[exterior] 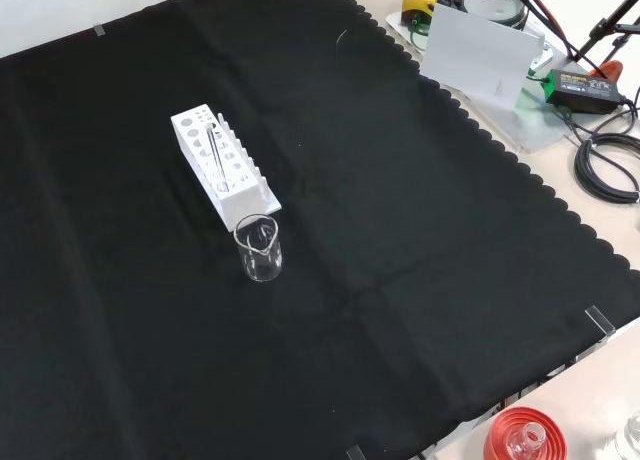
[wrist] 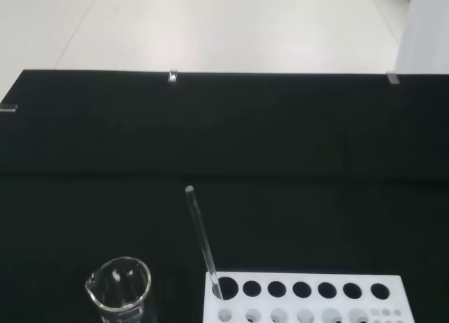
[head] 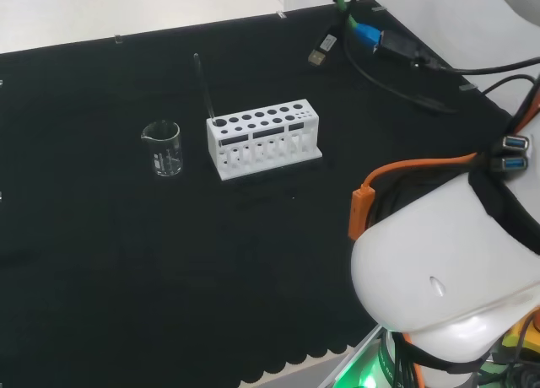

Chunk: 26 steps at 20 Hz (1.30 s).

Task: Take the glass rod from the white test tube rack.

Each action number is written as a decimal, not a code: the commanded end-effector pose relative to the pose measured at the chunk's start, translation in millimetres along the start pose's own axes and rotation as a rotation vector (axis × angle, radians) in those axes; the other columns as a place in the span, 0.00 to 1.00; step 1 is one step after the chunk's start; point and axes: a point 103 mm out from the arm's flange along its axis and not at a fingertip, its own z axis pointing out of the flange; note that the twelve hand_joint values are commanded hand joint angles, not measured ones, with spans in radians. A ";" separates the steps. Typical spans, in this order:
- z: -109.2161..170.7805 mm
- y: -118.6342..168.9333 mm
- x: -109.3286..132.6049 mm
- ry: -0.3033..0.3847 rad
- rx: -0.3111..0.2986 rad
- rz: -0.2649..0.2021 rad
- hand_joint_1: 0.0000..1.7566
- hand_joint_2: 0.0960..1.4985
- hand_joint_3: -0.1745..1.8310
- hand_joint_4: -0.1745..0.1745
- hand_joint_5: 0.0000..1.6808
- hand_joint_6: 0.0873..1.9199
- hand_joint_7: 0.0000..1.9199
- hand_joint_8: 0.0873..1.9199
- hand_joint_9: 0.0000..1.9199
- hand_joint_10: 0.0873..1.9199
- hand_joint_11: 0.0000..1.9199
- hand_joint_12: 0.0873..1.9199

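A white test tube rack [head: 264,139] stands on the black cloth, left of the arm's white links in the head view. A thin glass rod [head: 205,88] leans out of the rack's end hole nearest the beaker, tilted up and away. The front view has the rack [exterior: 224,166] at upper left with the rod [exterior: 214,152] lying along its top. Through the wrist camera the rod [wrist: 202,240] rises from the end hole of the rack [wrist: 309,300].
A small clear glass beaker [head: 164,148] stands empty just beside the rack's rod end, also seen in the front view [exterior: 259,248] and the wrist view [wrist: 119,289]. Cables and connectors [head: 384,42] lie at the cloth's far right corner. A red ribbed stand [exterior: 523,436] holds a flask off the cloth.
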 end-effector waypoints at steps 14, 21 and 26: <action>55.0 47.5 9.9 -0.003 0.054 -0.055 0.32 0.72 0.00 0.47 0.20 0.00 0.16 0.38 0.28 0.40 0.20 0.72; 80.4 56.9 18.0 -0.004 0.088 -0.074 0.33 0.72 0.00 0.45 0.21 0.00 0.17 0.38 0.29 0.40 0.21 0.72; 98.4 64.4 18.3 -0.008 0.111 -0.074 0.33 0.72 0.00 0.45 0.22 0.00 0.18 0.38 0.30 0.40 0.22 0.71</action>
